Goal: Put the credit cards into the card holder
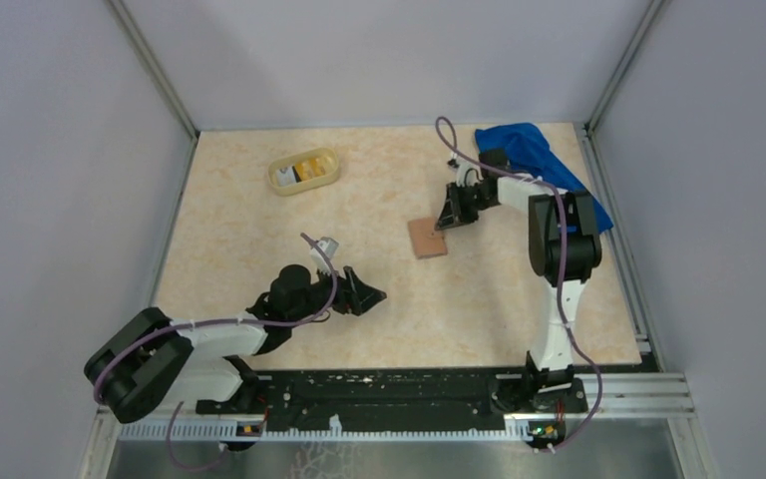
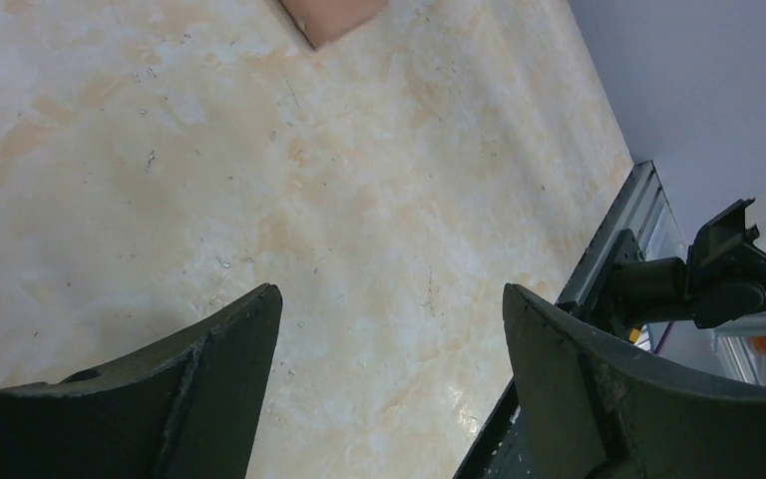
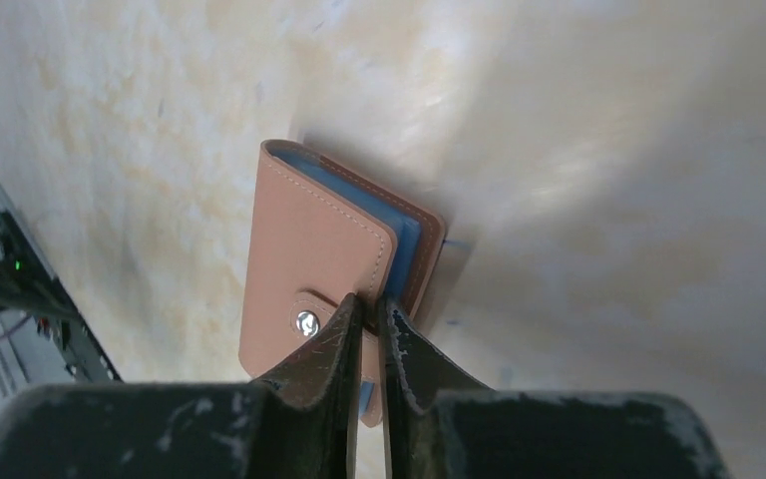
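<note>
The tan card holder lies on the table right of centre, folded, with grey-blue slots showing along its edge. My right gripper is shut on the edge of its top cover, beside the metal snap; from above that gripper sits at the holder's far right corner. The credit cards lie in the pale yellow tray, one yellow-orange and one white showing. My left gripper hovers open near the table's middle front with nothing between its fingers. A corner of the card holder shows ahead of it.
The pale yellow oval tray stands at the back left. A blue cloth lies bunched in the back right corner behind the right arm. A metal rail runs along the near edge by the arm bases.
</note>
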`<state>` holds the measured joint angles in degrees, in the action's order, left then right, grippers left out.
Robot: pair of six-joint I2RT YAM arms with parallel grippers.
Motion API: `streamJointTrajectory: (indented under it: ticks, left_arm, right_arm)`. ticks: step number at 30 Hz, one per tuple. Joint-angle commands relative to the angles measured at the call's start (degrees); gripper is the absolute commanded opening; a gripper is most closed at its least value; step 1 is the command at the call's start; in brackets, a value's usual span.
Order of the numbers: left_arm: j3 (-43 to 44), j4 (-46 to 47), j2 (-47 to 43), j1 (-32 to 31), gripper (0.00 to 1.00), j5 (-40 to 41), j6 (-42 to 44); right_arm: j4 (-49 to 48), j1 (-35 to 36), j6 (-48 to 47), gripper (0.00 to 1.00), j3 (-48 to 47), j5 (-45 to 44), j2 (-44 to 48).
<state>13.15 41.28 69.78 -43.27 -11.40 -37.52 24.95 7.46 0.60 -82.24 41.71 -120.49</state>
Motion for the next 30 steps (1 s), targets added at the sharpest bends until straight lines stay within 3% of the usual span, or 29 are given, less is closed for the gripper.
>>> streamJointTrajectory:
  ticks: [1,9,14,17,19,21,23,26,30]
  left_arm:
    - [-0.4,8.17,4.11,-0.15,0.87,-1.08,-4.43]
    - [-3.91,6.54,4.96,-0.65,0.81,8.0,-15.77]
    - [-4.94,-2.28,-0.44,-4.06,0.75,17.52,-19.06]
    - [-4.89,-7.13,-3.01,-5.72,0.72,21.4,-21.53]
    - [-4.76,-8.79,-3.76,-6.3,0.68,22.73,-23.31]
    - [-4.16,-10.08,-3.57,-6.78,0.66,23.35,-25.14]
    - [-3.28,-11.34,-2.71,-7.22,0.66,23.68,-27.15]
    - [-1.92,-12.66,-0.8,-7.55,0.64,23.74,-29.43]
    - [-0.32,-13.57,1.44,-8.35,0.64,24.65,-30.88]
  right_arm:
    - [3.89,6.01,-5.25,0.08,5.18,3.71,6.0]
    - [2.99,17.96,-5.05,0.11,16.73,4.67,17.3]
    - [0.74,18.14,-16.61,0.45,18.53,-0.49,28.75]
    - [-1.46,20.4,-28.32,0.53,22.52,0.04,37.6]
    - [-4.89,21.77,-37.65,0.6,27.5,4.81,42.96]
    - [-4.12,22.08,-54.01,0.69,32.46,12.87,46.71]
    - [-6.03,23.35,-57.01,0.79,34.87,14.19,48.31]
    - [-2.21,27.55,-60.81,0.74,33.07,10.27,45.2]
    - [-5.28,31.99,-57.8,0.61,33.89,1.21,41.55]
